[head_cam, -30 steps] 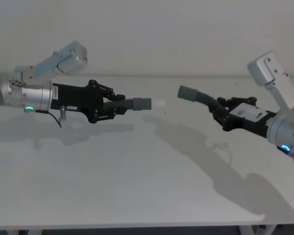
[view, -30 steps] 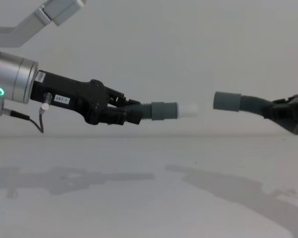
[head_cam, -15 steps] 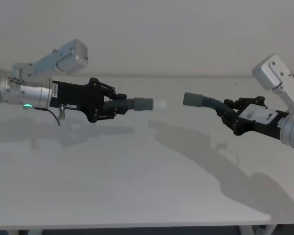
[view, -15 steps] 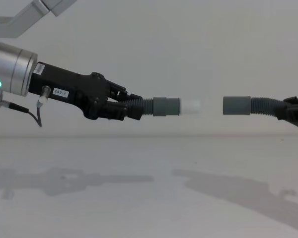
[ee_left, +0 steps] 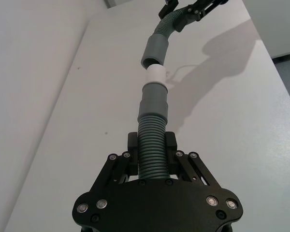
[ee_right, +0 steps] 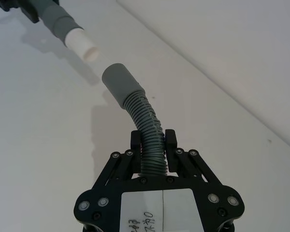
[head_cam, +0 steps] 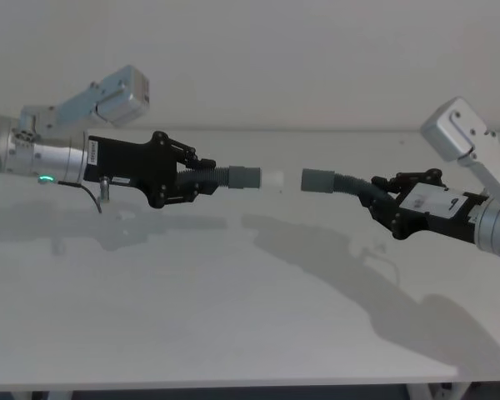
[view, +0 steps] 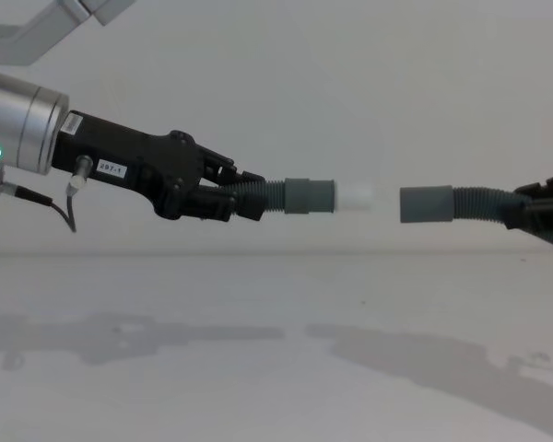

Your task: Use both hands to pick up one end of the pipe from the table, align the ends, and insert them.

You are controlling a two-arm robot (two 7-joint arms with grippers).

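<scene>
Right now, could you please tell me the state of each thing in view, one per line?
Left hand: shut on the shorter pipe piece, held above the table.
Right hand: shut on the longer pipe piece, also held above the table.
White tip: facing the longer piece's cuff, a small gap between them, not yet inserted.

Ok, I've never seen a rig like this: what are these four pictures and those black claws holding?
It is a two-armed robot above a white table. Two pictures come from its head and chest, two from cameras on its wrists. The left gripper is clamped on a short corrugated hose whose grey cuff has a white tip. The right gripper is clamped on a longer hose with its own cuff. Both are held in the air, cuffs facing, with a small gap between them.
</scene>
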